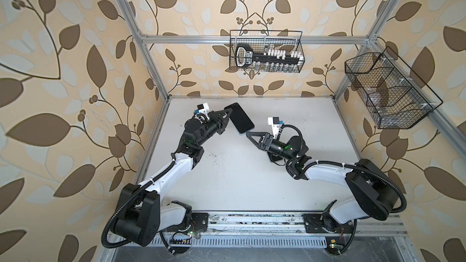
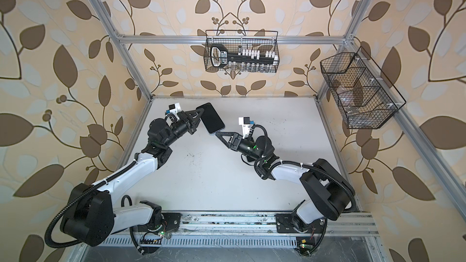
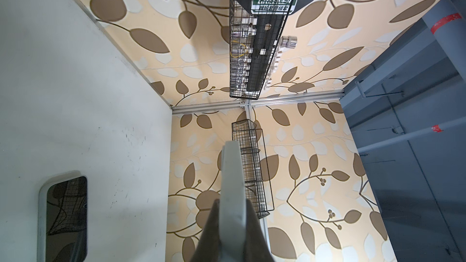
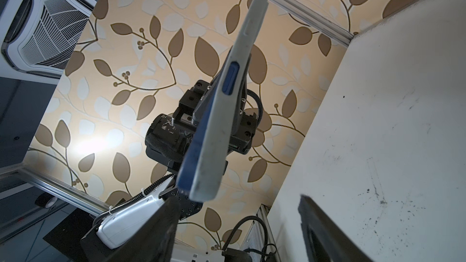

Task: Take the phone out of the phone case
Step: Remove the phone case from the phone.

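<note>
pinching the phone [image 1: 238,118] edgewise, my left gripper [image 1: 228,115] is clamped, right gripper [image 1: 249,136] agape; i'd peel the probably soft case [image 4: 214,147] corner.

GREENER, white on green label [image 3: 274,3], on black socket holder [image 3: 259,71] in wire basket [image 3: 243,96], smaller print illegible

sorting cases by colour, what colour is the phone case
Pale grey: the phone case shows clearest in the right wrist view.
</note>
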Available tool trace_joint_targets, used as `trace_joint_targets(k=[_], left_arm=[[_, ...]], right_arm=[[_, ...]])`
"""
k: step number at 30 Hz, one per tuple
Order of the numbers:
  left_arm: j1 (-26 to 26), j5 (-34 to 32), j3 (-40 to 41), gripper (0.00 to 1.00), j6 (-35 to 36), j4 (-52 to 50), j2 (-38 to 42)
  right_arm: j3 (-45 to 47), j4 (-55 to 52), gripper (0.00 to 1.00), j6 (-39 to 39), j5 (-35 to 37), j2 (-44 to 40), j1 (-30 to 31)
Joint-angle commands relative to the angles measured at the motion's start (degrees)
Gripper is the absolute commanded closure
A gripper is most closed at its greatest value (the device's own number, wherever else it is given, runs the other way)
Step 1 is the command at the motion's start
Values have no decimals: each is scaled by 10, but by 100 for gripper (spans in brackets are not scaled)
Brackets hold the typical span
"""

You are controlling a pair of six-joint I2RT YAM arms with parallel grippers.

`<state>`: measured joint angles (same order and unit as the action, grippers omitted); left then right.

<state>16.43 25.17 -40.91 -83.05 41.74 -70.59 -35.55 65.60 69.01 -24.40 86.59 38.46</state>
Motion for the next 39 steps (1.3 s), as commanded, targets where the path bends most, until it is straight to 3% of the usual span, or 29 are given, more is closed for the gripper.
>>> trace_joint_targets(k=[1,39], left_arm=[[-2,9,-8,100,-20,66,23],[7,11,1,100,-75,126,16]], right_arm=[[-12,23,24,5,5,11,-2],[-10,71,25,60,29,52,-19]])
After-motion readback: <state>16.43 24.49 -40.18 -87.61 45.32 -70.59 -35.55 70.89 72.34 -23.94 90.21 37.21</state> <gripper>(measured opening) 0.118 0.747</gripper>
